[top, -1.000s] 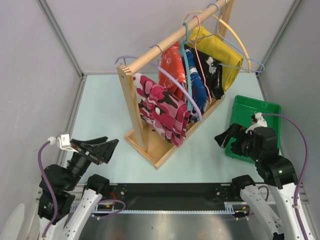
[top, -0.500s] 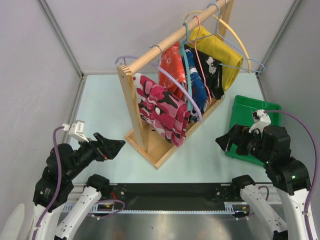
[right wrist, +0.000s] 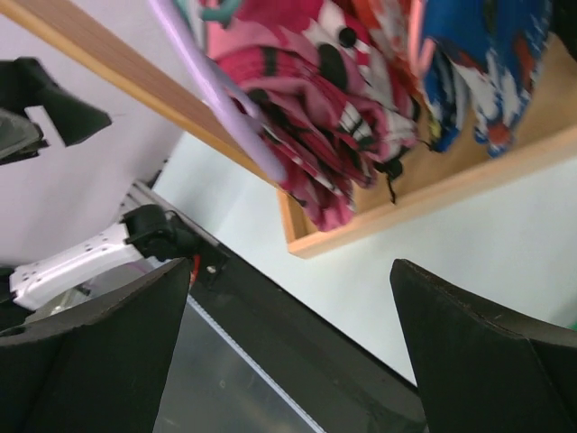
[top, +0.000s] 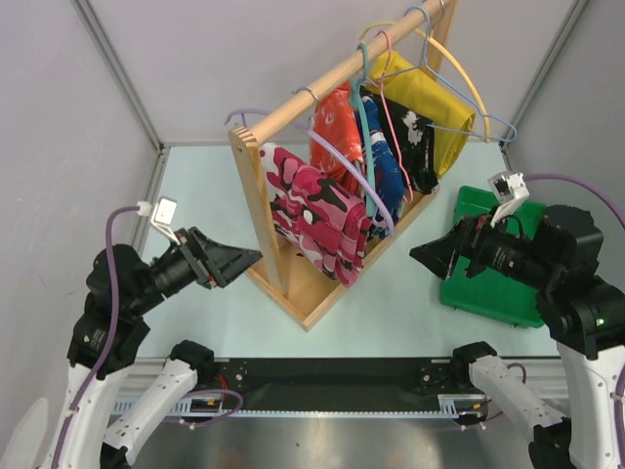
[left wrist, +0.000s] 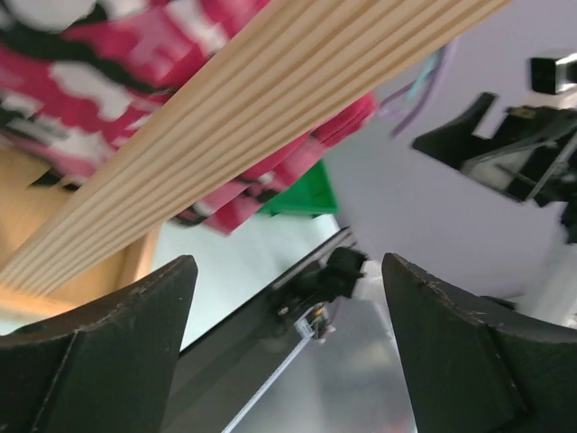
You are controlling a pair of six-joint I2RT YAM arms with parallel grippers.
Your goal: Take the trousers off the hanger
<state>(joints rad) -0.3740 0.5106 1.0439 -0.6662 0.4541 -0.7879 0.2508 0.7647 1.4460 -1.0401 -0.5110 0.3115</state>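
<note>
– On the near end of the rack: small cloth trousers in pink, magenta, white and black camouflage (top: 317,220). They are draped over the thin, pale lilac plastic hanger (right wrist: 224,99), whose hook sits on the round wooden rail (top: 322,83). Not yet removed.

– And the claws?

– Both released. The left gripper (top: 241,260) is spread wide with nothing between its fingers. It is close to the rack's near wooden post (top: 256,210); whether they touch cannot be told. The right gripper (top: 427,256) is also parted and empty. It is on the opposite side of the trousers, apart from them, in front of the green plastic tray (top: 488,210).

– Recommended method?

– Judgement only. One arm should pinch the hanging cloth low on the fold, clear of the wooden base frame (top: 322,303). The other should steady the hanger near its shoulder so it neither swings nor rides off the rail. Draw the cloth off the bar sideways rather than dragging it straight down.

– Hazards?

– A wooden member fills much of the left wrist view, so that arm must reach around it. The orange-red speckled garment (top: 332,122) hangs just behind the trousers and should not be caught.
</note>
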